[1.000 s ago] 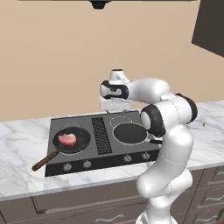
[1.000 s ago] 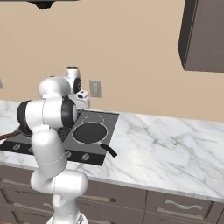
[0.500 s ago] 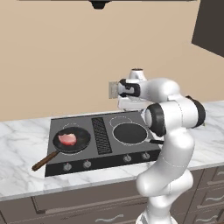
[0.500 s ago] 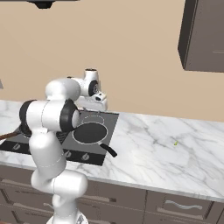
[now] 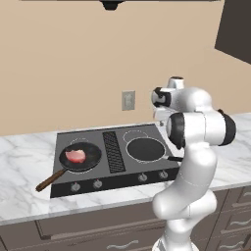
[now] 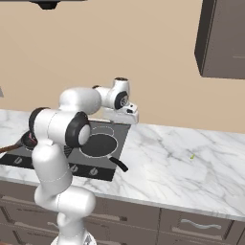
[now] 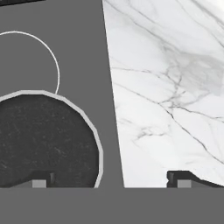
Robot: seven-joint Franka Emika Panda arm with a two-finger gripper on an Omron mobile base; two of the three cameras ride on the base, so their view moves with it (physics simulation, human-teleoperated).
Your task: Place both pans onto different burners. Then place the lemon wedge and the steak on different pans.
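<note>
End effector open, nothing between its fingertips, held up above the right edge of the cooktop where it meets the marble surface. In the right base view the hand sits over the cooktop's back right corner.

Directly below and slightly left of the end effector: dark pan with a light grey rim, empty, on the front right burner; its short dark handle sticks out toward the front over the cooktop edge. Just behind that pan, a bare burner ring, partly overlapped by the pan rim in the hand view.

Further left of the end effector, past the central black grille: wooden-handled pan on the front left burner, with the steak lying flat inside it. Brown handle points front-left, out past the cooktop's edge onto the surface.

Well to the right of the end effector and toward the front: lemon wedge, tiny yellow-green speck, alone on the surface, well apart from both pans.

Wall outlet on the back wall behind the cooktop, left of the end effector. Knobs along the cooktop's front strip.
</note>
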